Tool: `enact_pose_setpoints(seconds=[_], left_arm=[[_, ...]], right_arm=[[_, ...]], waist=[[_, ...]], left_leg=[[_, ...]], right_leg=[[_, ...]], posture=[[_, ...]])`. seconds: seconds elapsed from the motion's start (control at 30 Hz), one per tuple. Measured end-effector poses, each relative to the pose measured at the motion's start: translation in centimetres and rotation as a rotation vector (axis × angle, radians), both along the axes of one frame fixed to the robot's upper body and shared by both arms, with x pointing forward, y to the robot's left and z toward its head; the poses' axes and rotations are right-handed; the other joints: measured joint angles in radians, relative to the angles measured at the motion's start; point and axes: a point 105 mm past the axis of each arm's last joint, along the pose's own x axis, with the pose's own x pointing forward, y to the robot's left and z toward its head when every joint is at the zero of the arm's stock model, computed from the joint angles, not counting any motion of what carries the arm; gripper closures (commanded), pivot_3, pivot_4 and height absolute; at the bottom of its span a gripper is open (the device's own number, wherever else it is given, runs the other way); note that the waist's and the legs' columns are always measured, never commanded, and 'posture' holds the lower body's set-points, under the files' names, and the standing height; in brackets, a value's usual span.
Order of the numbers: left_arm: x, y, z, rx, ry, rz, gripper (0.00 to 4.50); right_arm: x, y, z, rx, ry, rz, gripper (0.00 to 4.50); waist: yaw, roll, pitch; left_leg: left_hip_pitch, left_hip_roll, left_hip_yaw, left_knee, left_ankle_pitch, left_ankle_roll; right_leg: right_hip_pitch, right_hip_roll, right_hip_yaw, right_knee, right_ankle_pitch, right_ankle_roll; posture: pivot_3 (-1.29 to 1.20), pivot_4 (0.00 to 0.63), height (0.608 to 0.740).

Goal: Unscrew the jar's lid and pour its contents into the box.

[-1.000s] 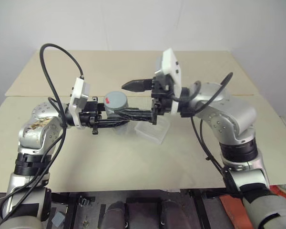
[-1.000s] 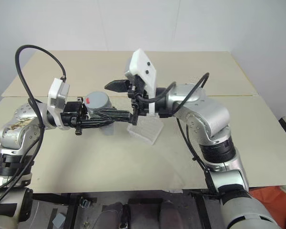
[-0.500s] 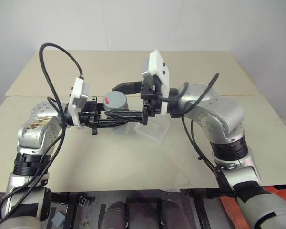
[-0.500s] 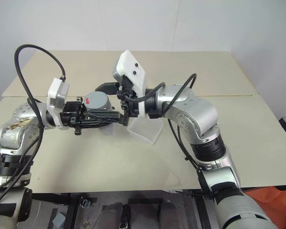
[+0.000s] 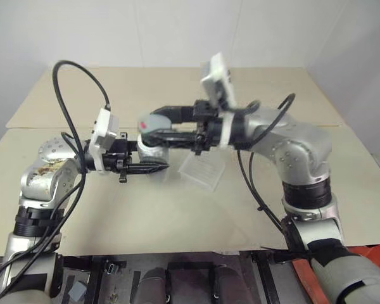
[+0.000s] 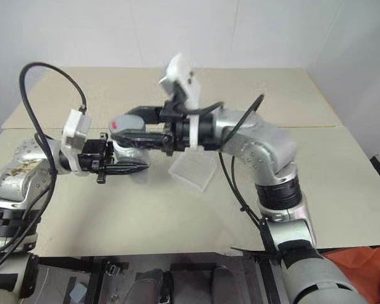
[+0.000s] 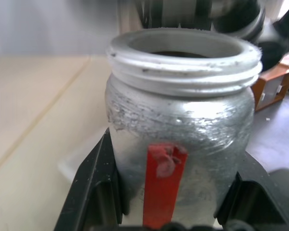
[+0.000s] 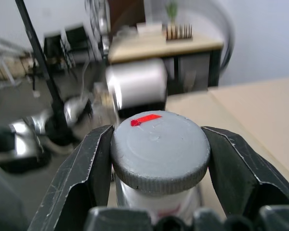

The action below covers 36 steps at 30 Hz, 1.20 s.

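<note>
jar (image 7: 178, 139) upright, long axis vertical, mouth open upward, held above the table (image 5: 177, 209) | box (image 5: 202, 171) just beside it on the table | left gripper (image 5: 153, 166) pinching jar's sides; right gripper (image 8: 159, 159) clamped on lid (image 8: 159, 149), lifted just above jar

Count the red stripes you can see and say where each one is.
2. One runs down the side of the jar, between the left gripper's fingers. The other lies on top of the lid, gripped by the right gripper. More may be hidden.
</note>
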Motion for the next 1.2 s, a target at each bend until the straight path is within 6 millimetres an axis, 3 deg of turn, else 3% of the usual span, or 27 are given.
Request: enact_pose_setpoints(seconds=[0.2,0.27,0.37,0.57,0.63,0.73,0.83,1.0,1.03,1.13,1.2], left_arm=[[0.1,0.0,0.0,-0.001,-0.003,0.009,2.57],[0.4,0.0,0.2,-0.014,-0.009,0.036,2.57],[0.9,0.9,0.6,-0.049,-0.022,0.113,2.57],[1.9,1.7,0.7,-0.096,-0.038,0.244,2.57],[2.3,1.7,0.5,-0.106,-0.040,0.283,2.57],[2.8,1.6,0.5,-0.114,-0.054,0.324,2.57],[3.1,1.2,0.3,-0.120,-0.064,0.350,2.57],[3.8,0.1,0.0,-0.121,-0.094,0.394,2.57],[4.0,-0.1,0.0,-0.107,-0.120,0.400,2.57],[4.8,-1.2,0.2,-0.059,-0.233,0.430,2.57],[6.1,-1.8,-0.1,0.016,-0.370,0.491,2.57]], right_arm=[[1.2,-1.5,-1.1,-0.009,0.014,-0.141,1.75],[2.8,-3.5,-2.4,-0.019,-0.017,-0.299,1.75],[5.4,-8.3,-6.5,-0.079,0.003,-0.584,1.75],[6.2,-14.7,-13.3,-0.282,0.046,-0.911,1.75],[6.3,-15.8,-15.9,-0.337,0.102,-0.979,1.75],[6.7,-16.1,-17.9,-0.372,0.153,-1.026,1.75],[6.8,-16.4,-18.8,-0.397,0.172,-1.050,1.75],[5.9,-17.1,-20.5,-0.478,0.244,-1.019,0.18],[5.7,-17.3,-20.5,-0.494,0.257,-1.004,0.04],[4.9,-17.4,-19.6,-0.507,0.271,-0.950,0.04],[4.7,-17.2,-17.7,-0.468,0.283,-0.893,0.04]], waist=[[0.001,0.000,0.000],[0.004,0.000,0.000],[0.007,0.000,0.000],[-0.001,0.000,0.000],[-0.005,0.000,0.000],[-0.008,0.000,0.000],[-0.003,0.000,0.000],[0.007,0.000,0.000],[0.008,0.000,0.000],[0.010,0.000,0.000],[0.012,0.000,0.000]], left_leg=[[0.000,0.000,0.000,0.000,0.000,0.000],[0.000,-0.001,0.000,0.000,0.000,0.000],[-0.001,-0.001,0.000,0.000,0.000,0.001],[0.000,-0.001,0.000,0.000,0.000,0.000],[0.001,-0.001,0.001,0.000,0.000,0.000],[0.002,-0.001,0.000,0.000,0.001,-0.001],[0.002,-0.001,0.000,0.000,0.000,-0.001],[0.000,-0.001,0.000,0.000,0.000,0.001],[0.000,-0.001,0.000,0.000,0.000,0.001],[0.001,-0.001,0.000,0.000,0.000,0.000],[0.001,-0.002,0.000,0.000,0.000,0.000]], right_leg=[[0.000,0.000,0.000,-0.001,0.000,0.000],[0.001,0.000,0.000,-0.001,0.000,0.000],[0.000,-0.001,0.000,-0.002,0.000,0.000],[0.000,0.000,0.001,-0.001,0.000,0.000],[0.000,0.000,0.002,-0.001,0.000,0.000],[0.000,0.000,0.003,0.000,0.000,0.000],[0.001,0.000,0.003,-0.001,0.000,0.000],[0.001,0.000,0.002,-0.002,0.000,0.001],[0.001,0.000,0.002,-0.002,0.000,0.001],[0.001,0.000,0.002,-0.002,0.000,0.001],[0.001,0.000,0.003,-0.002,0.001,0.001]], posture=[[0.00,0.150,0.740],[0.00,0.150,0.740],[0.00,0.150,0.740],[0.00,0.150,0.740],[0.00,0.150,0.740],[0.00,0.150,0.740],[0.00,0.150,0.740],[0.00,0.150,0.740],[0.00,0.150,0.740],[0.00,0.150,0.740],[0.00,0.150,0.740]])
